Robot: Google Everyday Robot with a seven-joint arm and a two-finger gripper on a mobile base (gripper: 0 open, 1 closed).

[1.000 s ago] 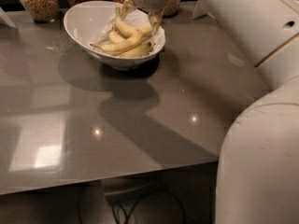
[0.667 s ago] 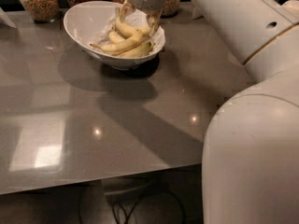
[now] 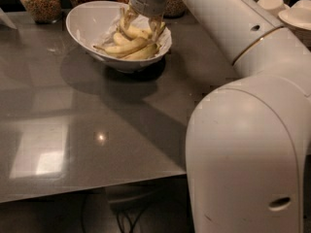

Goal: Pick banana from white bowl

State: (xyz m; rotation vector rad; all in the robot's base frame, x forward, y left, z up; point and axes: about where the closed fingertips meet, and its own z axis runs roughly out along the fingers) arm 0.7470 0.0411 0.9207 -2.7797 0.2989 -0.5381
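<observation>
White bowl (image 3: 85,21) holds banana (image 3: 124,46); hand (image 3: 142,25) gapes astride pile (image 3: 142,53), inside right rim.

Grey glossy table (image 3: 73,130) carries the white bowl (image 3: 83,23) at 12 o'clock, with glass jars (image 3: 41,1) behind at 11 (grainy contents). The gripper (image 3: 141,28) hangs inside that bowl.

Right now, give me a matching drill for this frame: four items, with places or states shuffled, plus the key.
Items:
1. end effector
2. banana
3. white bowl
4. leftmost glass jar

Places or states:
A. back left, behind the bowl
B. lying across the pile, thin stem pointing left
C. lowered into the bowl from above
D. standing on the grey table, holding the fruit

Pairs: 1-C, 2-B, 3-D, 4-A
</observation>
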